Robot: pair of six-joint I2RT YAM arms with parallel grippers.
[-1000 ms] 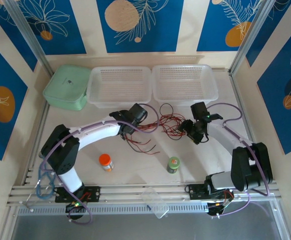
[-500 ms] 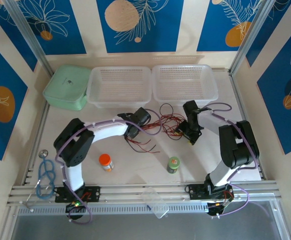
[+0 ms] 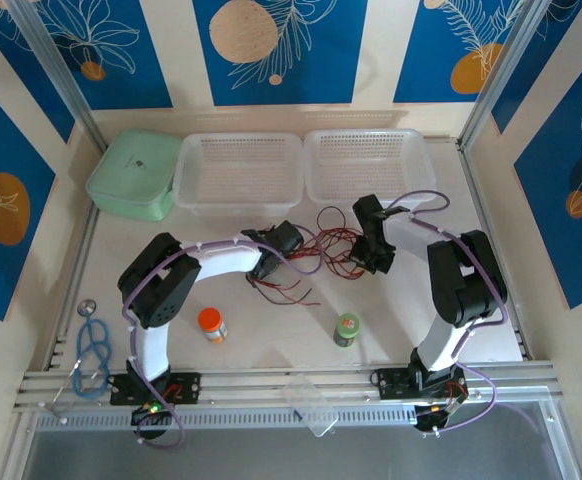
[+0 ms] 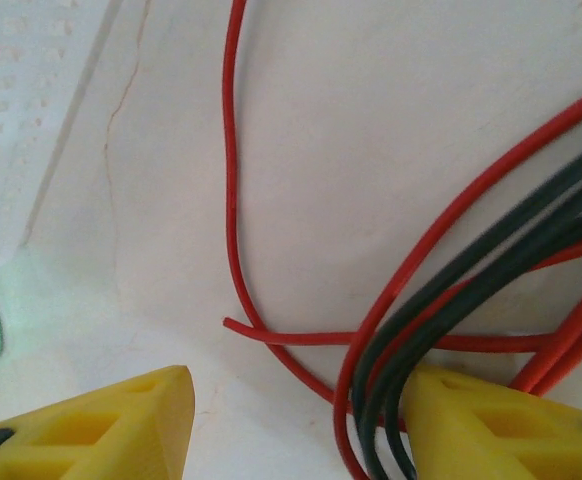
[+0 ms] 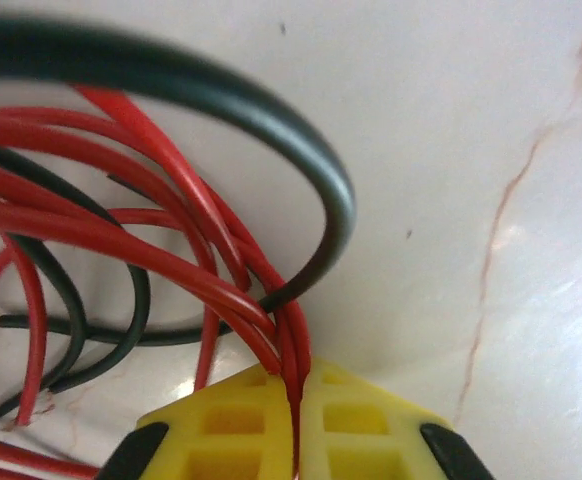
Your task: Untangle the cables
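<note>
so the right arm (image 3: 461, 285) swung in toward the middle of the frame and folded up tight. its fingers (image 5: 241, 420) were spread a second ago, now they're pinched on red strands of the cables (image 5: 121, 240). left arm (image 3: 221, 258) slid its elbow rightward too, uncovering the blue tubing (image 3: 93, 345) and metal disc (image 3: 88, 307) at lower left

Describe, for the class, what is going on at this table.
Two robot arms are working on a tangle of red and black cables in the middle of the table. The right gripper is shut, pinching a few red strands. The left gripper is open, with a bundle of strands lying between its fingers, unclamped. The tangle is not yet undone.
</note>
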